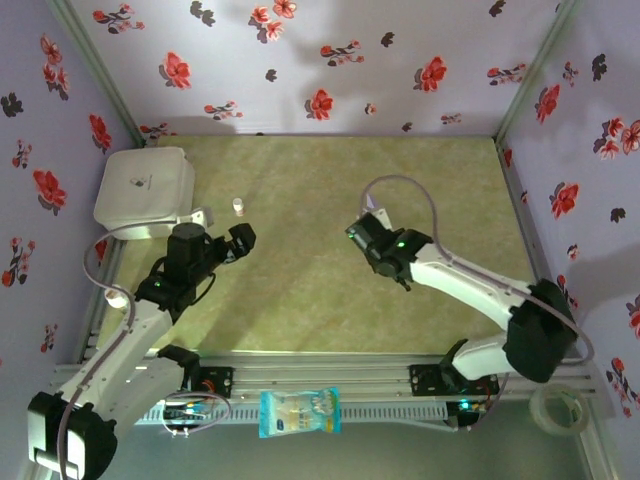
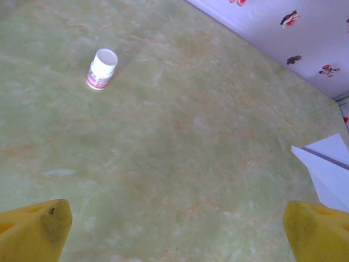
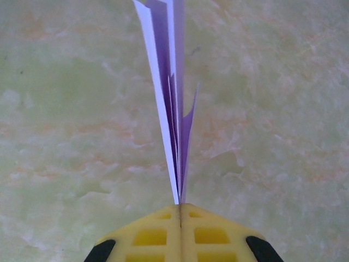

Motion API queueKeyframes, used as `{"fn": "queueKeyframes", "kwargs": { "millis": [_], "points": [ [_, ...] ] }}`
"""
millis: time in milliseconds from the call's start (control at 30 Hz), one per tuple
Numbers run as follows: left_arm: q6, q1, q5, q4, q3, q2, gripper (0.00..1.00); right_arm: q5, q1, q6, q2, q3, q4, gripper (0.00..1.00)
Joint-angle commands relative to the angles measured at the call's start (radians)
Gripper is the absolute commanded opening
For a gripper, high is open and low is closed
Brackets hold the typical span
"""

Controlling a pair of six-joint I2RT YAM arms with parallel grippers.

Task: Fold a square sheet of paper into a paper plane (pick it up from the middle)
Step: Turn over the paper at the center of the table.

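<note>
Looking down from above, we see a green tabletop closed in by flowered walls on the far, left and right sides, with the arms' rail along the near edge. We take the small white bottle as our marker. A white box sits well left of the bottle, filling the far-left corner. A blue-and-white packet lies well nearer than the bottle, off the green surface on the rail. The widest bare ground runs right of the bottle and nearer than it, reaching across to the right wall.

The left fingers hover just nearer than the bottle, spread wide and holding nothing. In the left wrist view their yellow tips sit at the two bottom corners, with the bottle standing beyond them on bare tabletop.

The right fingers are well right of the bottle, pressed together and pinching the paper plane. In the right wrist view the plane stands on edge above the tabletop. Its long axis runs straight out from the fingers, and its folded layers splay slightly at the far end. From the left wrist, the plane enters at the right edge, one sharp corner aimed toward the bottle's side. We cannot tell which end carries the nose.
</note>
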Motion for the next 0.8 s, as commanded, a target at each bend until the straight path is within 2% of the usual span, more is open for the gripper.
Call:
{"fn": "queueKeyframes", "kwargs": {
  "millis": [0, 133, 200, 300, 367, 467, 567, 667, 767],
  "points": [
    [-0.010, 0.011, 0.006, -0.018, 0.005, -0.010, 1.00, 0.064, 0.097, -0.015, 0.105, 0.033, -0.012, 0.00],
    [-0.008, 0.023, 0.002, -0.072, 0.031, 0.006, 1.00, 0.048, 0.207, -0.022, 0.255, 0.106, -0.036, 0.00],
    [-0.029, 0.037, -0.003, -0.081, 0.028, -0.001, 1.00, -0.003, 0.241, -0.022, 0.306, 0.130, -0.022, 0.02],
    [-0.051, 0.054, 0.000, -0.073, 0.004, -0.033, 1.00, -0.082, 0.247, 0.017, 0.329, 0.156, -0.001, 0.07],
    [-0.056, 0.061, 0.016, -0.040, -0.022, -0.060, 1.00, -0.191, 0.232, 0.026, 0.302, 0.158, 0.029, 0.13],
    [-0.086, 0.064, 0.039, 0.004, -0.058, -0.085, 1.00, -0.425, 0.166, 0.069, 0.200, 0.108, 0.142, 0.30],
    [-0.092, 0.068, 0.082, 0.020, -0.063, -0.062, 1.00, -0.605, 0.048, 0.162, 0.102, 0.026, 0.258, 0.35],
    [-0.099, 0.066, 0.148, 0.048, -0.060, -0.019, 0.99, -0.764, -0.096, 0.276, 0.036, -0.089, 0.405, 0.35],
    [-0.126, 0.067, 0.205, 0.085, -0.057, 0.037, 0.93, -0.948, -0.248, 0.437, 0.047, -0.192, 0.576, 0.27]
  ]
}}
